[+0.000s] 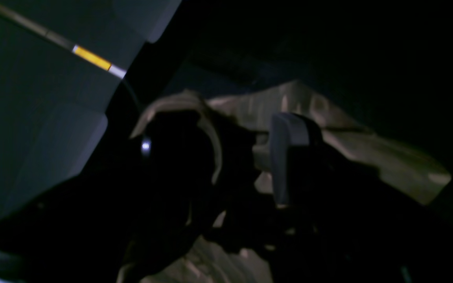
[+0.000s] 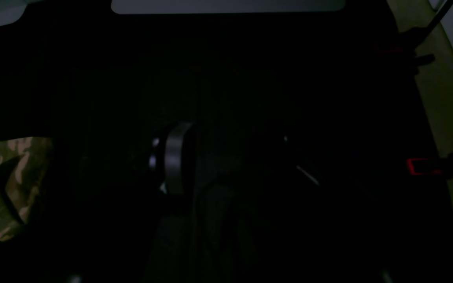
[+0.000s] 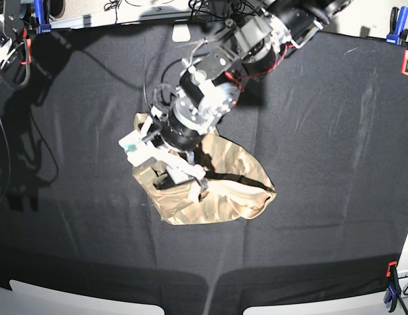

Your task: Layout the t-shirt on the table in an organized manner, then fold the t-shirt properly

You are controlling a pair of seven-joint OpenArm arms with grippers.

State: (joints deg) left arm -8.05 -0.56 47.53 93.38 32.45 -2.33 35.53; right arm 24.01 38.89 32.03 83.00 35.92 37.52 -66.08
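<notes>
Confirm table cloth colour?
Black. The table is covered in black cloth under the crumpled t-shirt; clearest in the base view.

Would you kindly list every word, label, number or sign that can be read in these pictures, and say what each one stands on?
No readable text in any view.
t-shirt: camouflage pattern only, no print or tag showing.
table: plain black cloth, no markings.
yellow and white strip in the left wrist view: blurred, no lettering can be made out.
</notes>
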